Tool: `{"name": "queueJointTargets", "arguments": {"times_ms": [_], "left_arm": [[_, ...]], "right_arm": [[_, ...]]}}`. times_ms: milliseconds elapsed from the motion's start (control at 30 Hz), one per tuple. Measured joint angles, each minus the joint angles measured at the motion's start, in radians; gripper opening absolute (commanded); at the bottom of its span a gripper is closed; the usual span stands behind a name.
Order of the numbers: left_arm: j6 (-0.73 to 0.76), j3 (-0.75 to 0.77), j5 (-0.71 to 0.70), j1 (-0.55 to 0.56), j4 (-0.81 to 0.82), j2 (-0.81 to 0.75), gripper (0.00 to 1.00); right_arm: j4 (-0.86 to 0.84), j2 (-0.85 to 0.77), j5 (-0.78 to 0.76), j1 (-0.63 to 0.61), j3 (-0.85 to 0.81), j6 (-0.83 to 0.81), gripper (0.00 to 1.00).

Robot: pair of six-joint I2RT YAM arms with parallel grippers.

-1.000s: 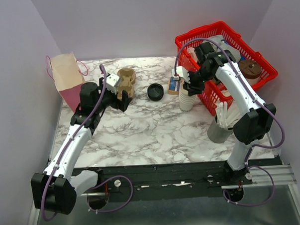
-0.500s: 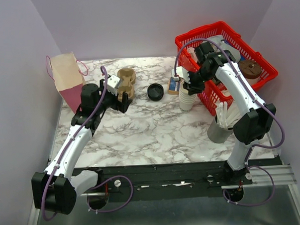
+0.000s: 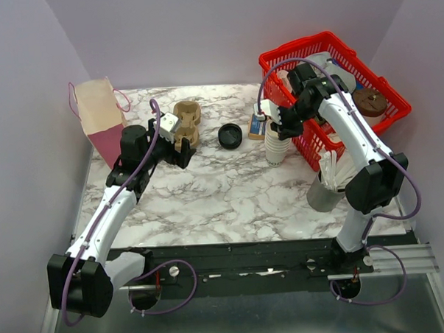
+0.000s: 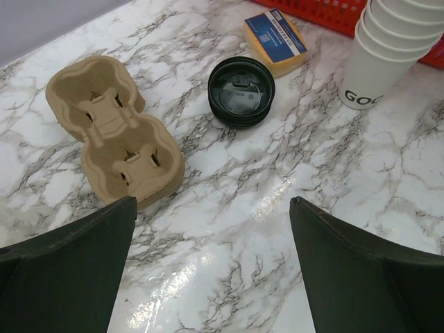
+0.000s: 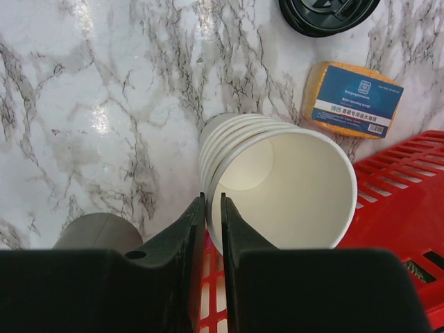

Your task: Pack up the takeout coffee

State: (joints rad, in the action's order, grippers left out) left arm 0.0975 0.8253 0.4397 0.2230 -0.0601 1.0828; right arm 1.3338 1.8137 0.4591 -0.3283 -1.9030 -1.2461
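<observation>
At far left of worktop point(image 4: 229, 229), left arm stretched forward, left hand point(image 4: 211, 201) hovering above cardboard cup carrier point(image 4: 114, 132), fingers spread wide, holding nothing. Right arm bent over red basket point(image 5: 395, 194), right hand point(image 5: 211, 198) pointing down at a slant, fingers almost together, pinching rim of top cup point(image 5: 291, 187) in cup stack point(image 5: 211, 146). Black lid point(image 4: 241, 91) flat on worktop between carrier and sponge point(image 4: 276, 43).

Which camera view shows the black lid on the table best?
The left wrist view: the black lid lies whole and large there, and the raised details on its top are clear. The top external view shows the lid whole but small. The right wrist view catches only part of it, cut by the top edge.
</observation>
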Motion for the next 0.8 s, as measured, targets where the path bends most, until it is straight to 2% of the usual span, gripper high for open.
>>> {"name": "queueJointTargets", "arguments": {"times_ms": [100, 200, 567, 800], "left_arm": [[0.003, -0.003, 0.000, 0.000, 0.008, 0.000, 0.99], [0.004, -0.007, 0.000, 0.000, 0.012, 0.000, 0.99], [0.004, -0.009, 0.005, 0.000, 0.015, 0.003, 0.99], [-0.018, -0.011, 0.011, 0.005, 0.041, 0.033, 0.99]], "right_arm": [[0.000, 0.000, -0.003, 0.000, 0.001, 0.000, 0.14], [0.000, 0.000, -0.005, 0.000, 0.001, 0.003, 0.01], [0.000, -0.023, -0.022, 0.000, 0.002, 0.049, 0.01], [-0.044, -0.132, -0.024, 0.000, 0.040, 0.124, 0.01]]}}
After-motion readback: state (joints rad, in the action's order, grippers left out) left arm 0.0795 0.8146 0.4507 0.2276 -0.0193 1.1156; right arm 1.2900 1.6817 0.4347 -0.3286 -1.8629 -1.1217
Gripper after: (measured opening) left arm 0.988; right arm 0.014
